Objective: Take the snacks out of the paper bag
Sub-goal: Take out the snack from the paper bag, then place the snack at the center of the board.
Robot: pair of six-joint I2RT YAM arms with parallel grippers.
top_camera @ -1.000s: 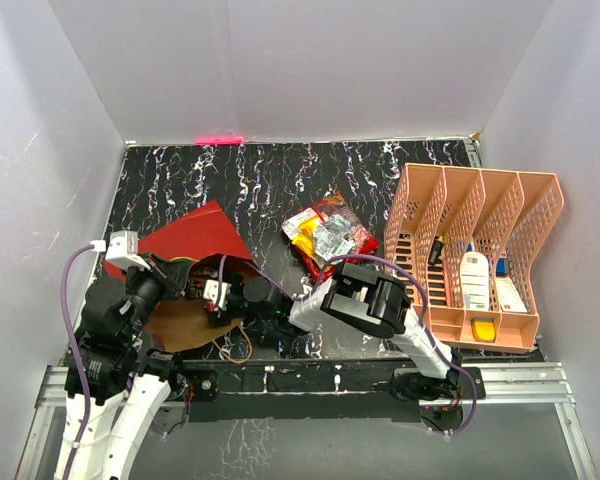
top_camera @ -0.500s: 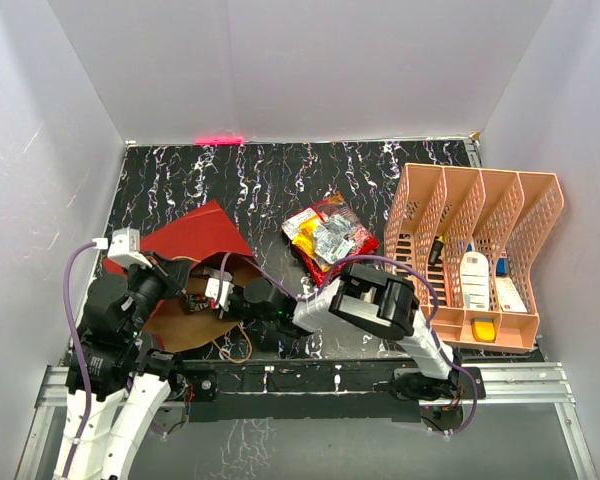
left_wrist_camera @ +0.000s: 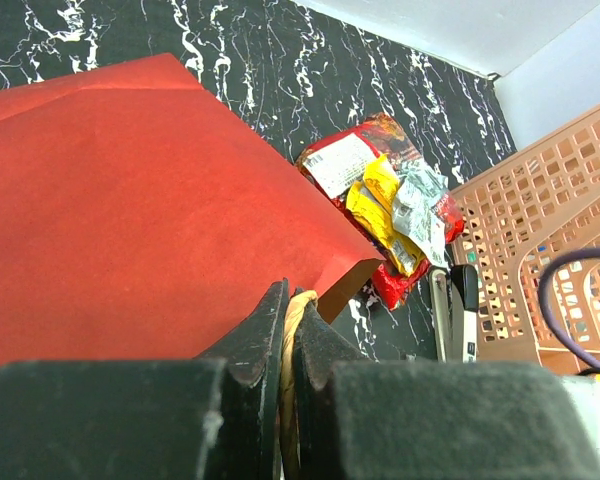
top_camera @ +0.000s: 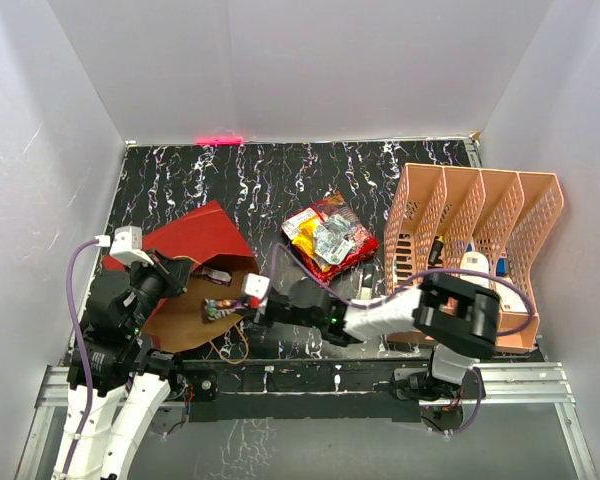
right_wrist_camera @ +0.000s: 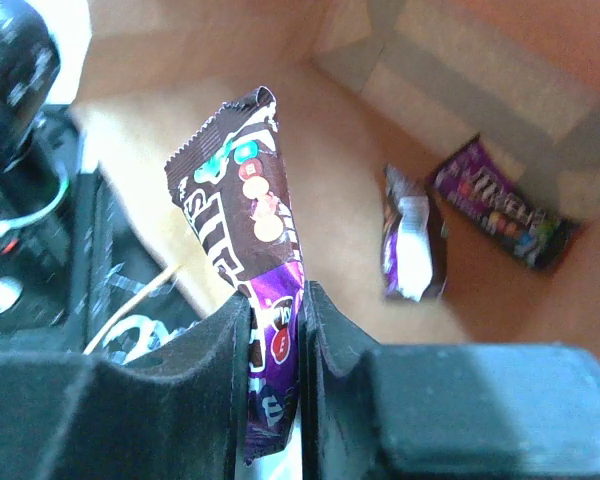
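The paper bag (top_camera: 195, 235) lies on its side at the left, red outside, its brown inside (top_camera: 185, 322) facing the arms. My left gripper (left_wrist_camera: 288, 312) is shut on the bag's tan cord handle (left_wrist_camera: 294, 312) at the mouth. My right gripper (right_wrist_camera: 275, 300) is at the bag's mouth, shut on a purple snack packet (right_wrist_camera: 242, 215), which also shows in the top view (top_camera: 217, 308). Deeper in the bag lie two more purple packets (right_wrist_camera: 412, 245) (right_wrist_camera: 500, 205). A pile of red, yellow and silver snacks (top_camera: 330, 238) sits on the table mid-way.
A salmon-orange lattice file rack (top_camera: 475, 255) stands at the right with a white bottle (top_camera: 472, 280) in it. A slim grey-and-white gadget (left_wrist_camera: 458, 310) lies between the snack pile and the rack. White walls close in the black marbled table (top_camera: 280, 175).
The right gripper closed on the purple packet inside the bag and drew back to the right, toward the bag's mouth. The left gripper kept its hold on the handle.
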